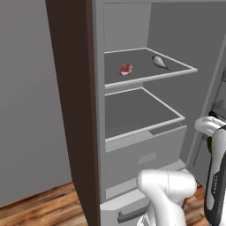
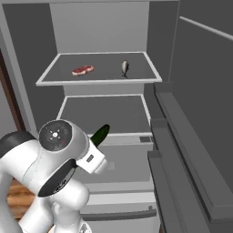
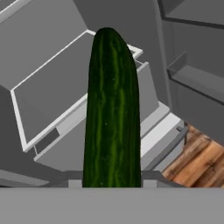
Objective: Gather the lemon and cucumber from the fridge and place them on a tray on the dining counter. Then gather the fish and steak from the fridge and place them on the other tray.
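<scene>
My gripper (image 3: 112, 183) is shut on the cucumber (image 3: 113, 109), a dark green oblong that stands up between the fingers in the hand view. Its tip (image 2: 101, 134) pokes out past my white arm, in front of the open fridge (image 2: 109, 113). The hand is outside the fridge, at the level of the lower shelf and drawer. On the upper shelf lie the red-pink steak (image 1: 126, 69) (image 2: 82, 70) to the left and the small grey fish (image 1: 160, 62) (image 2: 124, 67) to the right. The lemon, the trays and the dining counter are out of view.
The fridge door (image 2: 200, 136) stands open on the right, its shelves jutting inward. The lower shelf (image 1: 137, 112) is bare, with a drawer (image 1: 145, 152) under it. A dark brown panel (image 1: 73, 101) flanks the fridge on the left. Wooden floor (image 3: 201, 162) lies below.
</scene>
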